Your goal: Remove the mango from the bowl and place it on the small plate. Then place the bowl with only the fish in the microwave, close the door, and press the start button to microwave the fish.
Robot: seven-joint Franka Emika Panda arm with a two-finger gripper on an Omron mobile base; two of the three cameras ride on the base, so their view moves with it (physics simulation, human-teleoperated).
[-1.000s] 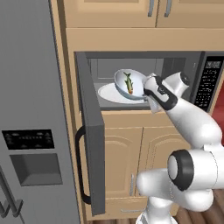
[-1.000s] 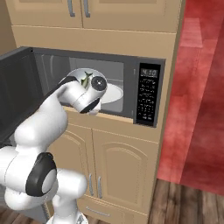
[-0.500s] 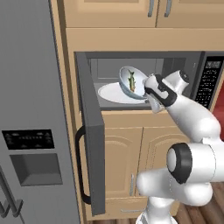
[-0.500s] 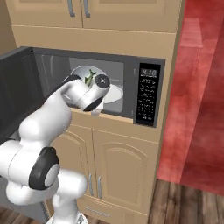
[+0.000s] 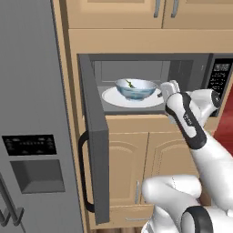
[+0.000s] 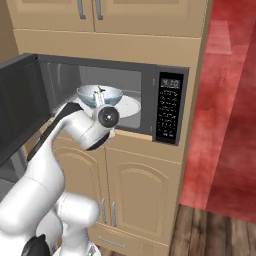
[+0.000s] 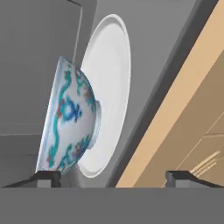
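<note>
1. The bowl [image 5: 135,88] now stands upright on the white turntable disc [image 5: 113,98] inside the microwave [image 6: 145,100]. A second ago it was tilted and carried in the fingers; now it rests on its foot, seen in the hand view as the bowl [image 7: 70,118] meeting the turntable disc [image 7: 109,78].
2. The fish [image 5: 129,83] lies inside the bowl, its thin green-yellow body just showing above the rim. No mango is to be seen in the bowl.
3. The gripper [image 5: 167,89] has let go: its fingers [image 7: 48,176] stand spread wide, released, with nothing between them. It sits just right of the bowl at the near edge of the cavity, apart from the rim.
4. I judge the placing step done, so what remains is to draw the arm out, close the door and press start.
5. The door [image 5: 94,136] stands swung fully open to the left, its black handle [image 5: 83,173] facing the near side. The keypad panel [image 6: 169,107] is at the microwave's right, unobstructed.
6. In the way: the arm's own forearm and hand [image 6: 100,122] lie across the microwave's mouth, so the door cannot swing shut until they are clear.
7. Around: the grey fridge [image 5: 32,118] is close on the left of the open door, light wooden cabinets [image 6: 135,185] are above and below, and a red wall [image 6: 225,100] is on the right.
</note>
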